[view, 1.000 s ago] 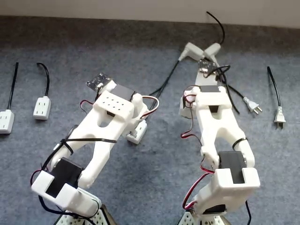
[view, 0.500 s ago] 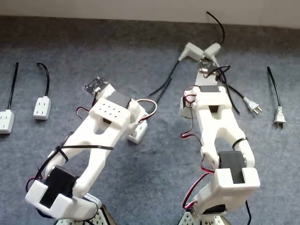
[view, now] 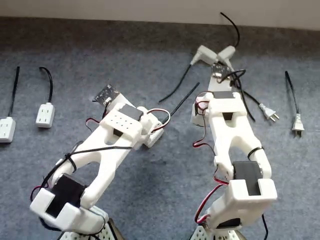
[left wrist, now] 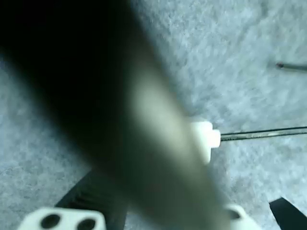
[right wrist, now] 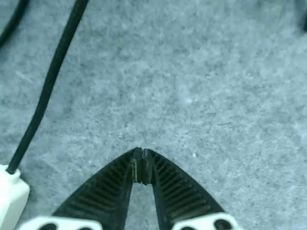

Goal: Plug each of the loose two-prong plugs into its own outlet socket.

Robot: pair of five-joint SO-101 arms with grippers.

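Observation:
My left gripper (view: 151, 134) sits mid-table, shut on a white socket block (view: 154, 138) whose short black cord (view: 184, 100) runs off toward the right arm. The left wrist view shows that block (left wrist: 204, 140) and its cord (left wrist: 264, 134) behind a big dark blur. Low over bare carpet, my right gripper (right wrist: 142, 165) is shut with nothing in it. The same white block (right wrist: 9, 196) with a black cord (right wrist: 48, 91) lies beside it. Two loose plugs (view: 272, 115) (view: 298, 124) lie at the far right. Two white sockets (view: 45, 114) (view: 6, 129) rest at the far left.
Two white cord ends (view: 200, 54) (view: 227, 51) cross at the back centre, and a black cord (view: 175, 85) trails from them toward the middle. Grey carpet (view: 165, 190) covers the table. Both arm bases stand at the near edge.
The left arm has shifted slightly right and turned, carrying the white block with it. The block's cord has swung out to the right. The right arm has stayed still.

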